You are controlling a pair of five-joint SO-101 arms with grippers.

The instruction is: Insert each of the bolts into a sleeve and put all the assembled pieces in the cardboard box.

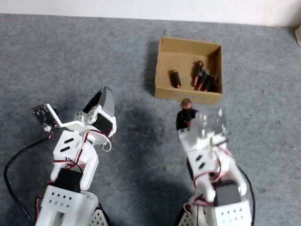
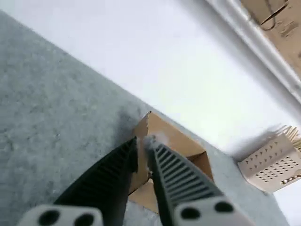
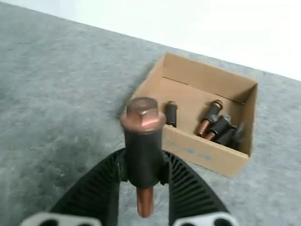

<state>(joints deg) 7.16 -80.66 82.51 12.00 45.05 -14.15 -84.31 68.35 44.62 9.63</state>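
Bolt-in-sleeve assembly [image 3: 142, 141], copper bolt [image 3: 142, 117] through black sleeve [image 3: 142, 155]: held upright in the right gripper [image 3: 143, 167], clamped across the sleeve, just beside the cardboard box [image 3: 202, 153]; likely rigid, dense, smooth-sided, best gripped mid-sleeve; left gripper [image 2: 143, 146] closed, empty.

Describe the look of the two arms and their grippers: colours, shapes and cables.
The left arm and right arm are white plastic shells with black motors and thin red and white wires looped along them. A black cable trails from the left arm. The left gripper has two black ribbed fingers; the right gripper has two black ribbed fingers.
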